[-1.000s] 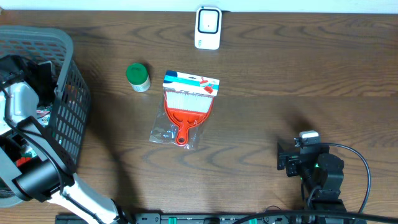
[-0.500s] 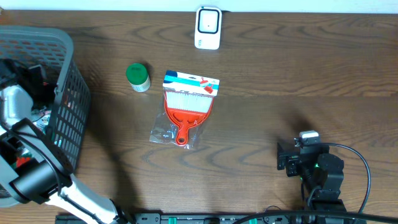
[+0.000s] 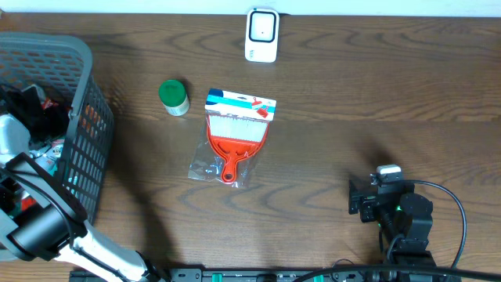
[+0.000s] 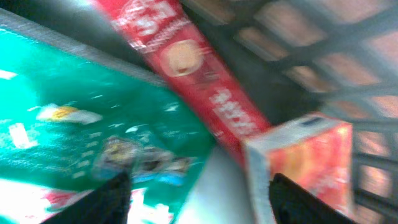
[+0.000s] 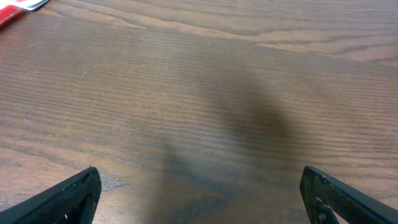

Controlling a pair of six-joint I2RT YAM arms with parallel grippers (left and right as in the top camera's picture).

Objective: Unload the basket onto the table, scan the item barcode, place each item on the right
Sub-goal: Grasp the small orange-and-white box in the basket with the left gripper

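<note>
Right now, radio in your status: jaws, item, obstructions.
Left jaws open, empty, inside basket above green packet. Right jaws open, empty, over table. Nothing picked yet; scanner unobstructed.

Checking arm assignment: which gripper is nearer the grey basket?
Left. The left gripper is down inside the basket, above its packages; the right gripper sits over bare table, far to its right.

table (image 3: 376,94) w/ basket (image 3: 94,149), jar (image 3: 173,96), red pkg (image 3: 233,138), scanner (image 3: 261,34)
</note>
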